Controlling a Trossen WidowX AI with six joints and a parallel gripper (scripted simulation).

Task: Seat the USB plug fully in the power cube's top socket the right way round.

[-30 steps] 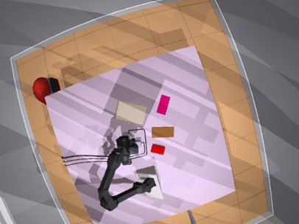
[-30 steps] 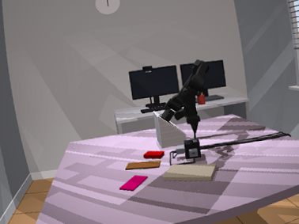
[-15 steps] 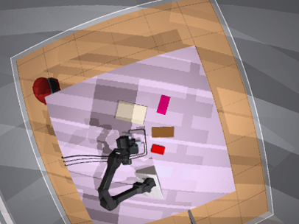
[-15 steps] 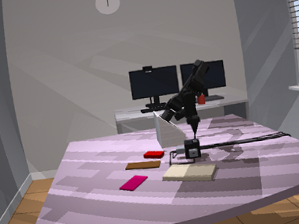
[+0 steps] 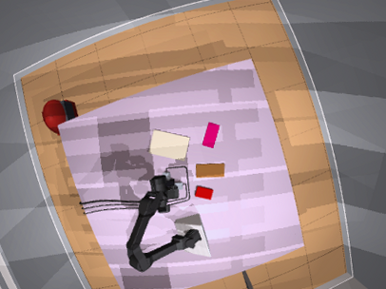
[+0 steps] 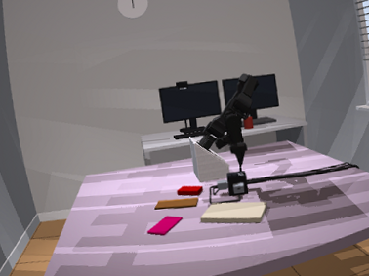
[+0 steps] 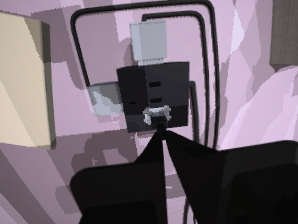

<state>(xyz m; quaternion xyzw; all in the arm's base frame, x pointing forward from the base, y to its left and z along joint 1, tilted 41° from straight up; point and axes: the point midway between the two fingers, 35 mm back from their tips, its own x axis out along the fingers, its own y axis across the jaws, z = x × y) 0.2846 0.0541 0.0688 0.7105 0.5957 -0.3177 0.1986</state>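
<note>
The black power cube [image 6: 237, 182] [image 7: 172, 75] stands on the table, mostly hidden under the arm in the top view. Its top shows small dark slots and, near one edge, a silvery metal rim [image 7: 150, 118]. My gripper [image 6: 241, 168] [image 7: 162, 135] points down over that edge. Its fingertips are nearly together, shut on the small dark USB plug [image 7: 160, 127] at the rim. The plug is mostly hidden, so its way round and depth cannot be told. Two pale grey plugs [image 7: 149, 41] [image 7: 106, 100] stick out from two sides of the cube.
Black cables [image 5: 188, 182] [image 7: 216, 75] loop around the cube. A cream block [image 5: 169, 144] [image 6: 234, 213] [image 7: 22, 80] lies close by. A red block [image 5: 204, 193] [image 6: 190, 190], a brown block [image 5: 210, 170] [image 6: 177, 203] and a magenta block [image 5: 211, 135] [image 6: 165, 225] lie beyond the cables. A white wedge [image 6: 211, 167] stands behind.
</note>
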